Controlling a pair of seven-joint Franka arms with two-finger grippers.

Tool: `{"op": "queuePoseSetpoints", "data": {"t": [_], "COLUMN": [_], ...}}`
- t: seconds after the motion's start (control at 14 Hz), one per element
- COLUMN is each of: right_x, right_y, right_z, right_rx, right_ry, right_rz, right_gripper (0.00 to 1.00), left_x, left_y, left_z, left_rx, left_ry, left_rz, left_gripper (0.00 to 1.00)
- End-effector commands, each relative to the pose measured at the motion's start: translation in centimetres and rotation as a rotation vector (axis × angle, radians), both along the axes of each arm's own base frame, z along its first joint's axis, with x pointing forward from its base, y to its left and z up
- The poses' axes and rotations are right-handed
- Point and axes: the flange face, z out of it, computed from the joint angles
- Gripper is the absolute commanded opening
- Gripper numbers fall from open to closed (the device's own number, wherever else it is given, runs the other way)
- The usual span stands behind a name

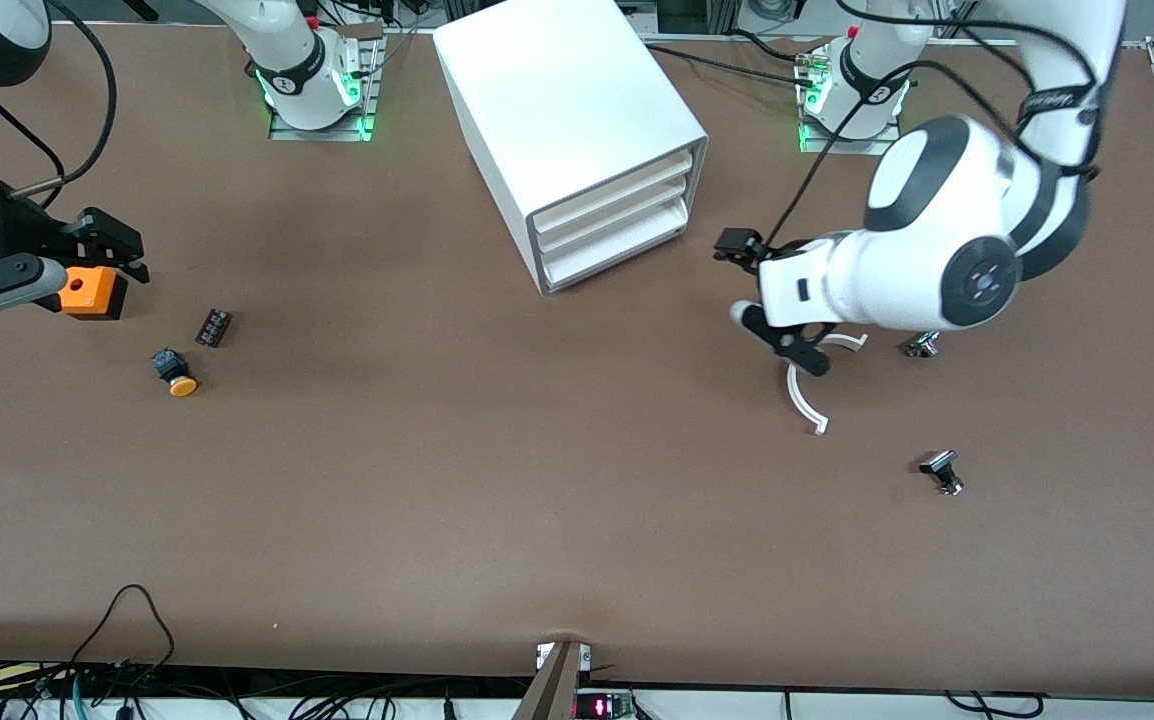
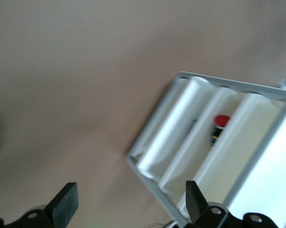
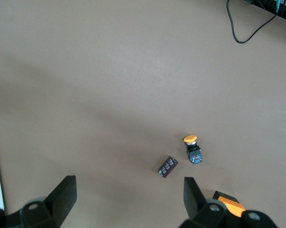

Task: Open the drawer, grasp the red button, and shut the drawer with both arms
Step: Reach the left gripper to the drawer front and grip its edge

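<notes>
A brown table [image 1: 497, 480] is carrying a white cabinet [image 1: 567, 130] between the two arm bases, its three drawers closed; the button [image 2: 221, 122] is lying in one of them — which one cannot be told. The left gripper [image 1: 772, 300] is hanging over bare tabletop beside the cabinet, jaws wide apart and holding nothing. The right gripper [image 1: 102, 245] is hanging over an orange box [image 1: 92, 292] at its end of the table — jaws likewise spread wide and empty.

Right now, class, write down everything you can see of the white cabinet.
The white cabinet is a boxy shell, smooth like painted metal or plastic, standing on the brown table between the two arm bases, turned at an angle. Its open face shows three flat white drawers, all pushed in. The left wrist view shows a red-capped button inside. Nothing touches the cabinet but the table.
</notes>
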Motion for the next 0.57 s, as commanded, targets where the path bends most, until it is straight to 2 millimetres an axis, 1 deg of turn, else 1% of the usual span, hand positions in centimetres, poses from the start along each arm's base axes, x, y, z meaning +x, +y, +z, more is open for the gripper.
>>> {"op": "queuePoseSetpoints", "data": {"t": [0.0, 0.07, 0.21, 0.29, 0.5], "right_x": [0.3, 0.3, 0.3, 0.3, 0.3], "right_y": [0.1, 0.1, 0.1, 0.1, 0.1], "right_z": [0.5, 0.6, 0.6, 0.6, 0.5], "right_rx": [0.011, 0.011, 0.01, 0.01, 0.009], "right_ry": [-0.006, -0.007, -0.007, -0.007, -0.006], "right_rz": [-0.002, -0.002, -0.002, -0.002, -0.002], "right_gripper": [1.0, 1.0, 1.0, 1.0, 1.0], "left_x": [1.1, 0.9, 0.9, 0.5, -0.4], "left_y": [-1.0, -1.8, -2.6, -3.5, -5.5], "left_z": [-3.3, -4.4, -6.7, -7.9, -11.5], "left_rx": [-0.125, -0.167, -0.238, -0.264, -0.337], "left_ry": [0.053, 0.067, 0.094, 0.11, 0.145], "left_rz": [-0.061, -0.092, -0.124, -0.148, -0.215], "left_gripper": [1.0, 1.0, 1.0, 1.0, 1.0]}}
